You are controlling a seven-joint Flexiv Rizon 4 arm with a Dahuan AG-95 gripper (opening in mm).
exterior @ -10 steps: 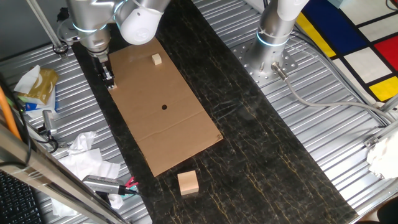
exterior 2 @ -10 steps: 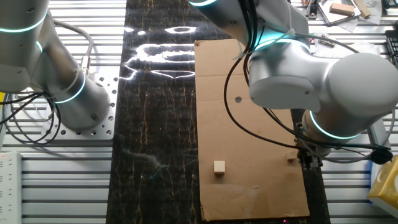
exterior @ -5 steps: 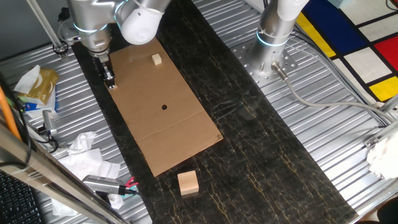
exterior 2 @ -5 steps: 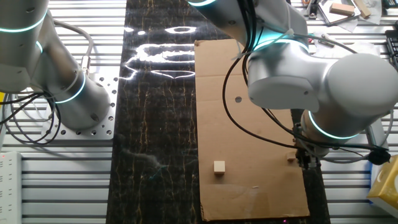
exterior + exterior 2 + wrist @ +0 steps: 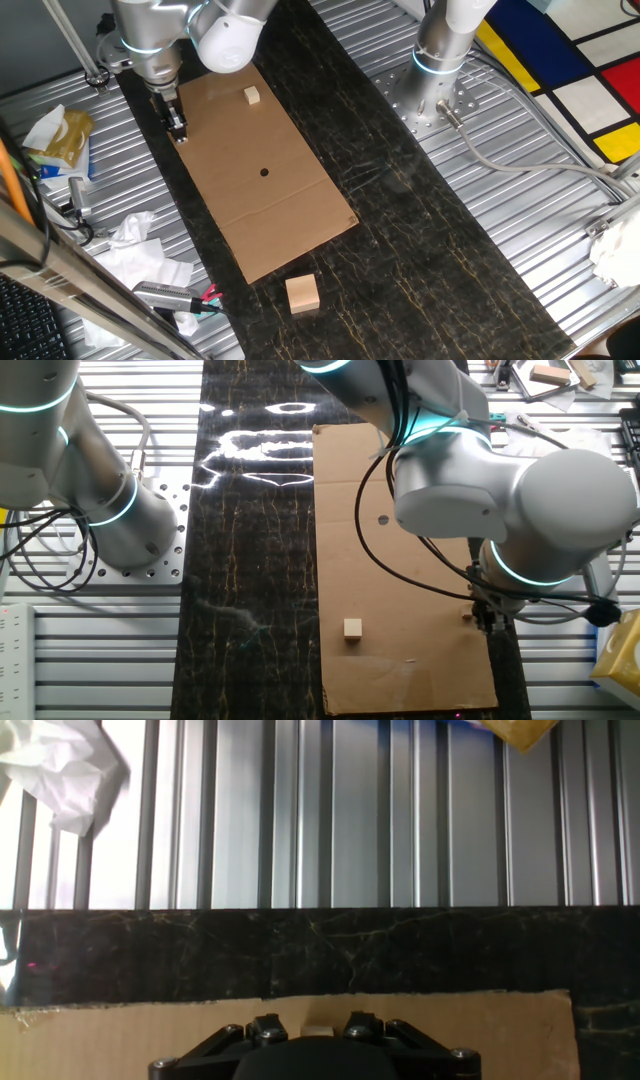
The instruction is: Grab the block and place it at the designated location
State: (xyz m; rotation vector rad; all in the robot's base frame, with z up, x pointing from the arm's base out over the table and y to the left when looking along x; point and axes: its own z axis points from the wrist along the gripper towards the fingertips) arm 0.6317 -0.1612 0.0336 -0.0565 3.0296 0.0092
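The tiny tan block (image 5: 318,1031) sits between my fingers at the bottom of the hand view; a sliver of it (image 5: 466,617) shows by the fingertips in the other fixed view. My gripper (image 5: 179,132) is shut on it at the far left edge of the brown cardboard sheet (image 5: 290,210), just above the surface. The black dot (image 5: 264,171) marks the sheet's middle, well away from the gripper, and also shows in the other fixed view (image 5: 383,518). The gripper (image 5: 484,622) is largely hidden by my arm there.
A slightly bigger pale block (image 5: 251,95) lies on the cardboard, also seen in the other fixed view (image 5: 352,627). A large wooden cube (image 5: 302,293) sits on the dark strip. Crumpled paper (image 5: 135,250) and tools lie left. A second arm's base (image 5: 440,60) stands behind.
My arm has barely moved, with the tiny block between the fingers. Nothing else has moved.
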